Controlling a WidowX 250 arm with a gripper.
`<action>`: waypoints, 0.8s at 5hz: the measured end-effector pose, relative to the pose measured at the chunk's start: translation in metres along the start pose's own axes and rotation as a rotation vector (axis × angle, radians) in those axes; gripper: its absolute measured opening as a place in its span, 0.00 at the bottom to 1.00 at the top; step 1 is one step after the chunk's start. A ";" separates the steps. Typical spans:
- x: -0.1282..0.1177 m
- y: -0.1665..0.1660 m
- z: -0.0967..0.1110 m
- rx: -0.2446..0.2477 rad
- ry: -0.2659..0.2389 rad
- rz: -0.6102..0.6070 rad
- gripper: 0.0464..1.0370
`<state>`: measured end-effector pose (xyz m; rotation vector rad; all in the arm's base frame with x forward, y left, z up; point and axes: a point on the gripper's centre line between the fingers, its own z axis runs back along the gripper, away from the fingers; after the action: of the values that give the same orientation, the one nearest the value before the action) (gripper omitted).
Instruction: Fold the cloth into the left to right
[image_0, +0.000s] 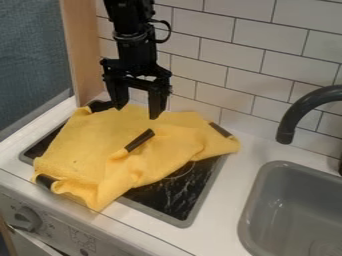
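Yellow cloth (90, 142): rumpled, centre-left of frame, over black stovetop (175, 197), one dark-tipped corner lying on its middle | gripper (137, 113): upper left, at cloth's far edge, fingers wide apart, nothing between | knob (27, 219): lower left | grey sink (252, 210): lower right, dark faucet (292, 116) above

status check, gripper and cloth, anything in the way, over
Gripper open, empty, at the cloth's far edge. Yellow cloth rumpled across the cooktop, dark tab near its middle. Faucet off to the side, not between them.
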<state>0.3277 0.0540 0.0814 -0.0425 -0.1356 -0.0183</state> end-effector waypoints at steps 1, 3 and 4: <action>-0.005 -0.002 -0.009 -0.016 0.035 0.001 0.96; 0.006 0.064 -0.012 -0.012 0.070 0.098 0.96; 0.021 0.087 -0.020 0.020 0.070 0.088 0.96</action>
<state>0.3531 0.1393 0.0607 -0.0272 -0.0634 0.0692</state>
